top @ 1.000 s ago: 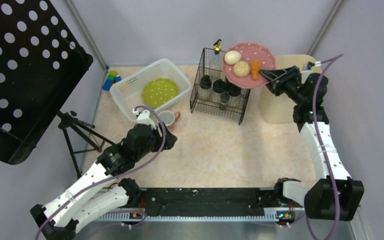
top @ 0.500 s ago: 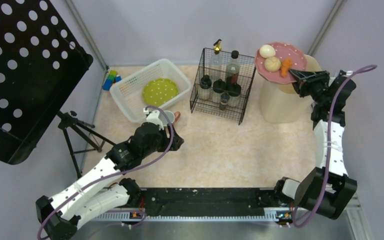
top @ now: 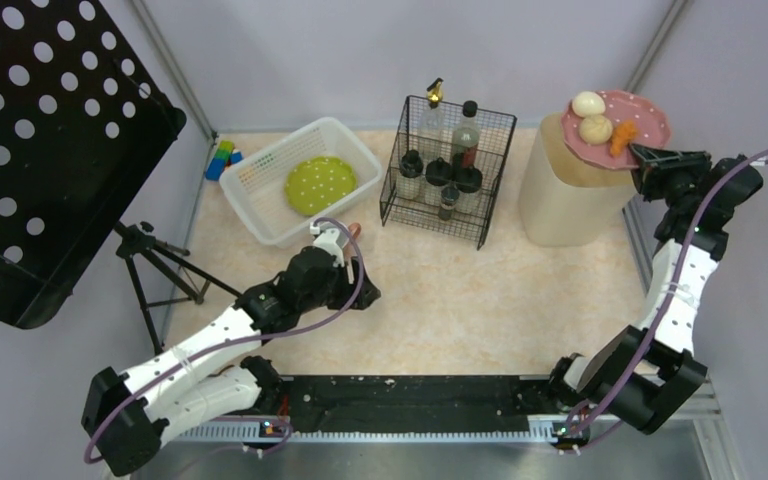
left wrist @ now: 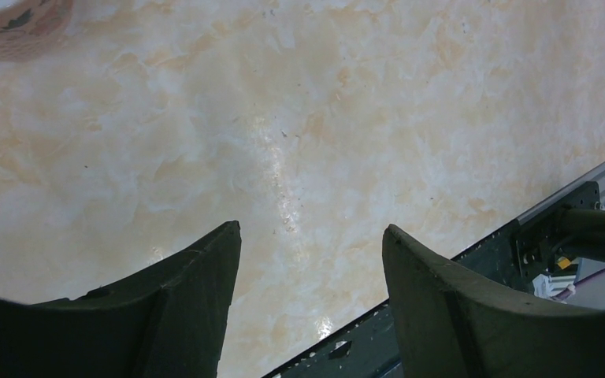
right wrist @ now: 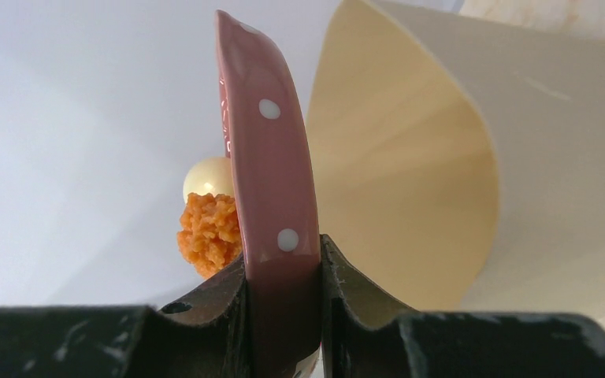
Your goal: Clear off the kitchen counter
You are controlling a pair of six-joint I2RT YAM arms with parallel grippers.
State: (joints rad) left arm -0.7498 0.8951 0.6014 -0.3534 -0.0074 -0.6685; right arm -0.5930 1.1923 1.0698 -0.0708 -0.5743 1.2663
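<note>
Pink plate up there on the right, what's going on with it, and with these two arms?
The right gripper is clamped on the rim of the pink polka-dot plate, which carries two pale round buns and an orange fried piece, holding it over the tall cream bin. The left gripper is open and empty above the marbled kitchen counter.

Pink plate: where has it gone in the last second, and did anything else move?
The right pincer, shut on the pink plate at its rim, carried it rightward from above the wire rack to over the beige bin; the food stayed on. The left pincer, open and empty, drifted slightly right. The basket, green plate and rack have not moved.
</note>
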